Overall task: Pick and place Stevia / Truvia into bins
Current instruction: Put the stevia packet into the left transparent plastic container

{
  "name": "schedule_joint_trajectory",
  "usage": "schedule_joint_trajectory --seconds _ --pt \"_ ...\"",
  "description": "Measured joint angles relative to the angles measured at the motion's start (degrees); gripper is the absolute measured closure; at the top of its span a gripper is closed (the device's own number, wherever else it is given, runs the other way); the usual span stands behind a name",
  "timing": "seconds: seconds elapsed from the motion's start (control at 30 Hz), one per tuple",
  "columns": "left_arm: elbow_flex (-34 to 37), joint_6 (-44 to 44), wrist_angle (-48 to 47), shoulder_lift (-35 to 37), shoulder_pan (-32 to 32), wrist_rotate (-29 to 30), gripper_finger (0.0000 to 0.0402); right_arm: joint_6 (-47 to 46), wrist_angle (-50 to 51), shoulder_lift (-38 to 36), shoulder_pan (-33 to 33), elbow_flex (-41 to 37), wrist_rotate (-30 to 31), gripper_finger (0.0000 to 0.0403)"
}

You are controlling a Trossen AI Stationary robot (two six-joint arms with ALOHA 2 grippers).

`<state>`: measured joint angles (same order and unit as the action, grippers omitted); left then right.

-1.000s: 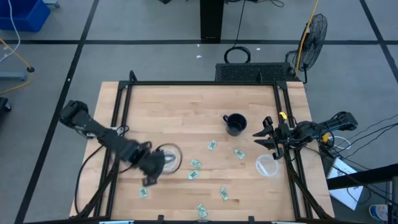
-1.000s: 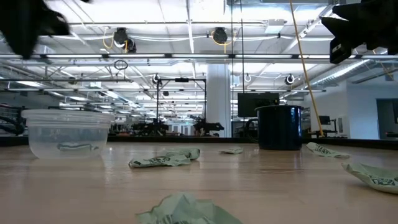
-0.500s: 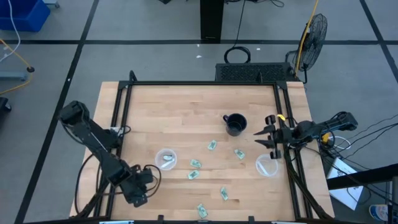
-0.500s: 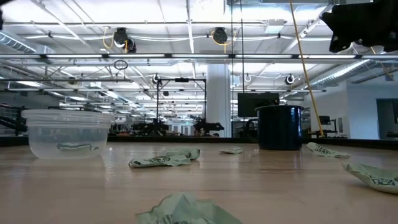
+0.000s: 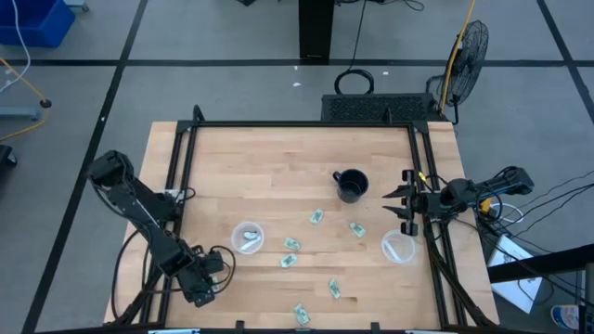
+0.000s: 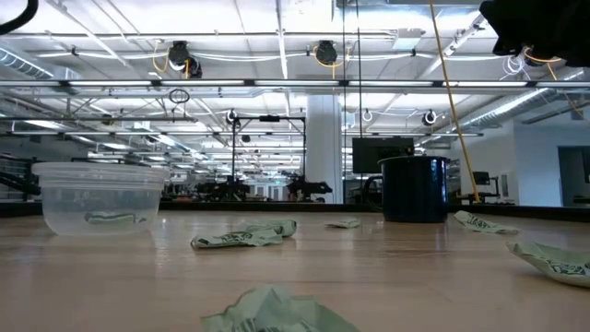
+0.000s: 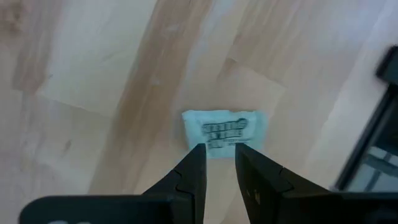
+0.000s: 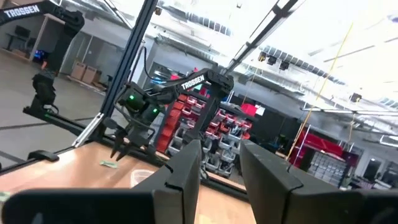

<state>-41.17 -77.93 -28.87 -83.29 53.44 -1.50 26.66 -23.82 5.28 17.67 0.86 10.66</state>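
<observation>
Since the earlier overhead frame, we see that the left gripper (image 5: 206, 289) has left the left bin (image 5: 248, 237) and now sits over the near left corner of the bench (image 5: 269, 167), where the sachet (image 7: 224, 129) seen a second ago is now partly hidden from above by the arm. In the left wrist view this pale green and white sachet lies flat on the wood just beyond the fingertips (image 7: 199, 152), which stand a narrow gap apart and hold nothing.

We see the left bin carrying one sachet (image 6: 113, 218) on its floor, visible through its clear wall in the low view. Six more loose sachets lie on the bench between the two bins: one (image 5: 316, 217) near the mug (image 5: 350, 186), one (image 5: 356, 229) toward the right bin (image 5: 398, 248), two (image 5: 291, 245) (image 5: 288, 262) just right of the left bin, and two (image 5: 334, 289) (image 5: 301, 314) toward the near edge.

We find the right gripper (image 5: 406, 201) waiting above the right edge of the bench, just beyond the right bin, its fingers (image 8: 186, 168) slightly parted and empty. From above, the right bin appears to hold no sachet, though its translucent floor leaves this uncertain.
</observation>
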Motion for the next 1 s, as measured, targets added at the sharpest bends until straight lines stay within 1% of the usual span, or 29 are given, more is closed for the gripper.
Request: schedule_joint_trajectory --seconds 0.3,0.37,0.47,0.57,0.63,0.8,0.87,0.9,1.0 --pt "1.88 1.7 0.49 0.0 -0.18 0.54 0.0238 -0.36 0.03 0.0 0.0 0.0 0.0 0.0298" --pt "2.46 1.73 0.76 0.0 -0.11 0.56 0.0231 -0.42 0.03 0.0 0.0 0.0 0.0 0.0298" --pt "4.21 1.71 3.1 0.16 -0.09 0.59 0.0234 -0.44 0.05 0.0 0.0 0.0 -0.01 0.0298" --pt "6.04 1.7 5.29 0.33 -0.09 0.66 0.0253 -1.83 0.05 0.0 0.0 0.0 -0.02 0.0298" --pt "6.46 1.72 5.33 0.33 -0.09 0.63 0.0274 -3.65 0.07 0.0 0.0 0.0 -0.02 0.0298" --pt "6.07 5.65 3.94 0.22 -0.14 0.48 0.0352 -4.77 0.04 0.0 0.0 0.0 -0.02 0.0298" --pt "5.27 7.62 4.78 0.56 -0.35 0.42 0.0386 -4.77 0.06 0.0 0.0 0.0 -0.02 0.0298" --pt "4.91 8.01 5.48 0.7 -0.68 0.07 0.0392 -4.77 0.05 0.0 0.0 0.0 -0.02 0.0298" --pt "3.19 9.61 5.39 2.64 -2.51 0.25 0.0389 -4.77 0.07 0.04 0.0 0.0 -0.02 0.0298"
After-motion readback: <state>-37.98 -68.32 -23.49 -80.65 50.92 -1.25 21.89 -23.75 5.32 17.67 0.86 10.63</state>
